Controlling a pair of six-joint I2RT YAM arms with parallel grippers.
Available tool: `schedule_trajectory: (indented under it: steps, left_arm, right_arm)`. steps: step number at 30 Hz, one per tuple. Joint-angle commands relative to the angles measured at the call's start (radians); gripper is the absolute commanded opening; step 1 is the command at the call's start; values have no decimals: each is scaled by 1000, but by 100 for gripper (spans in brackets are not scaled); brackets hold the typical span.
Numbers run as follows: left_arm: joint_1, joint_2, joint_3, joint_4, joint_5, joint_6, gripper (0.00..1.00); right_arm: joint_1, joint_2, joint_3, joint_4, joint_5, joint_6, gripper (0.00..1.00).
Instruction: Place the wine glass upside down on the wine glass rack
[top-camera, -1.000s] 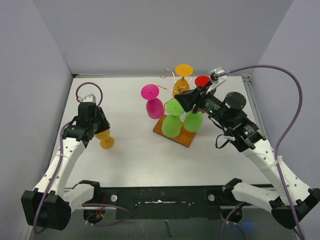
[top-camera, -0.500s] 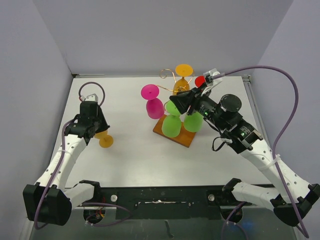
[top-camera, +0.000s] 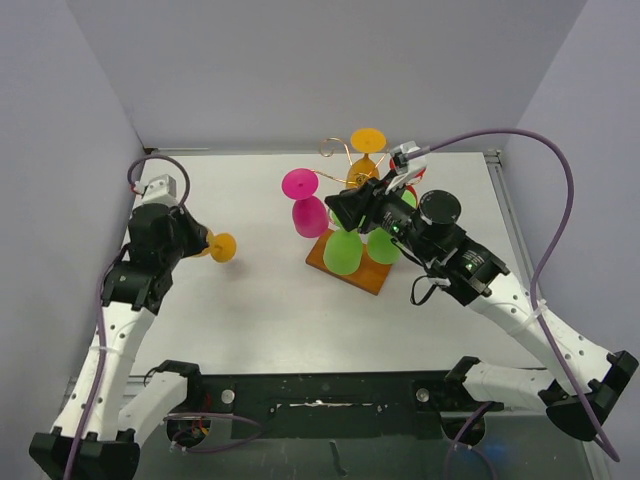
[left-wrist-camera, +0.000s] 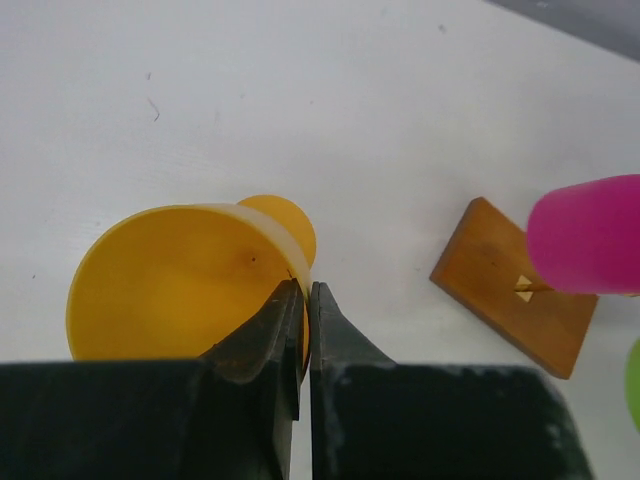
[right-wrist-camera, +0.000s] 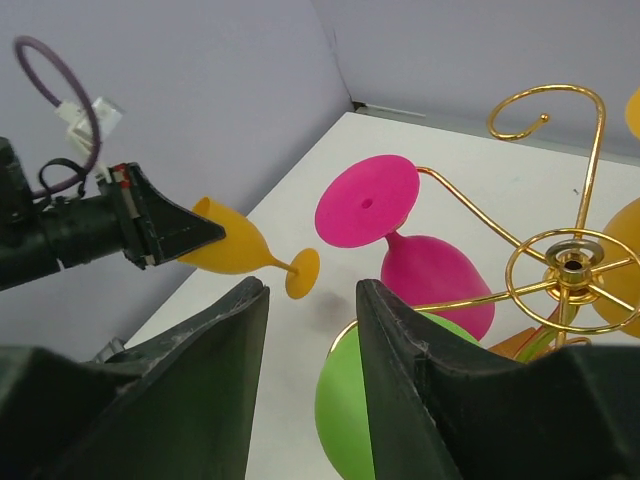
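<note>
**Left arm (top-camera: 120, 310) is raising the wine glass (top-camera: 218, 246) off the table (top-camera: 260, 300), left of the wine glass rack (top-camera: 370, 276)**

Since a second ago the orange wine glass is no longer standing upright on the table well left of the rack. It is now hanging higher and somewhat nearer the rack. The right arm (top-camera: 500, 295) is also reaching further in over the rack's top.

Pale lilac walls (top-camera: 300, 70) are closing in the white table behind the rack and on both sides of it. On its brown wooden base the rack is carrying glasses bowl-down. A pink glass (top-camera: 308, 216) is hanging on its left, two green glasses (top-camera: 342, 252) on its near side, and a second orange glass (top-camera: 367, 141) on its far side.

Left of the rack, the left gripper (left-wrist-camera: 305, 290) is pinching the thin wall of the wine glass at the bowl's rim. One finger is sitting inside the bowl and one outside, and the jaws are standing almost together. In the right wrist view the wine glass is lying roughly level in the air. Its stem and foot are pointing toward the rack, well apart from it.

Above the rack's near-left side, the right gripper (right-wrist-camera: 310, 290) is hovering over a green glass. Its jaws are standing partly open, gripping nothing.
</note>
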Motion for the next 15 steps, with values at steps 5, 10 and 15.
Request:
schedule_trajectory:
  steps: [5, 10, 15]
  left_arm:
    - [-1, -251, 15, 361, 139, -30, 0]
    - [0, -365, -47, 673, 268, -58, 0]
    - [1, -406, -109, 934, 358, -108, 0]
  right_arm:
    - [88, 22, 16, 201, 111, 118, 43]
    - [202, 78, 17, 326, 189, 162, 40]
    - [291, 136, 33, 451, 269, 213, 42]
